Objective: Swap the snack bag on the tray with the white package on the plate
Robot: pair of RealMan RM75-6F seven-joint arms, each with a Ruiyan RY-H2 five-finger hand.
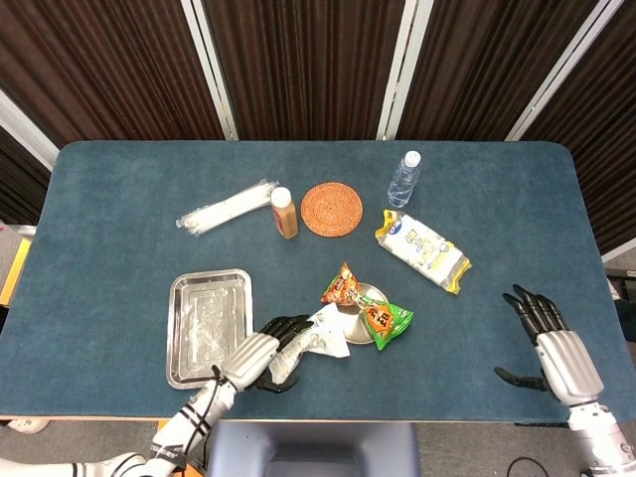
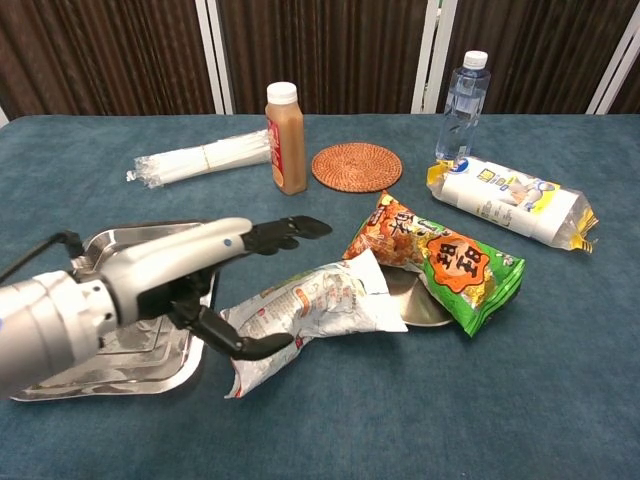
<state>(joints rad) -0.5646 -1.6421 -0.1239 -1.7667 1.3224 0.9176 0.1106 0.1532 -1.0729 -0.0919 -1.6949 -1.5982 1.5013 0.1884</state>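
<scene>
The orange and green snack bag (image 1: pixel 368 306) (image 2: pixel 440 255) lies across the small metal plate (image 1: pixel 360 291) (image 2: pixel 425 305). Between that plate and the metal tray (image 1: pixel 209 328) (image 2: pixel 130 355) lies the white package (image 1: pixel 326 333) (image 2: pixel 315 305), one end leaning on the plate's rim. My left hand (image 1: pixel 263 356) (image 2: pixel 190 270) straddles the package's near end: the fingers stretch out straight above it with a gap, and the thumb lies against its lower edge. My right hand (image 1: pixel 545 333) rests open at the table's right, far from everything. Nothing lies in the tray.
At the back stand a brown drink bottle (image 1: pixel 284 212) (image 2: pixel 285 138), a woven coaster (image 1: pixel 331 209) (image 2: pixel 356 166) and a water bottle (image 1: pixel 404 179) (image 2: pixel 464 105). A wrapped bundle of straws (image 1: pixel 227 207) lies back left. A white and yellow bag (image 1: pixel 422 250) (image 2: pixel 510 200) lies right of the plate.
</scene>
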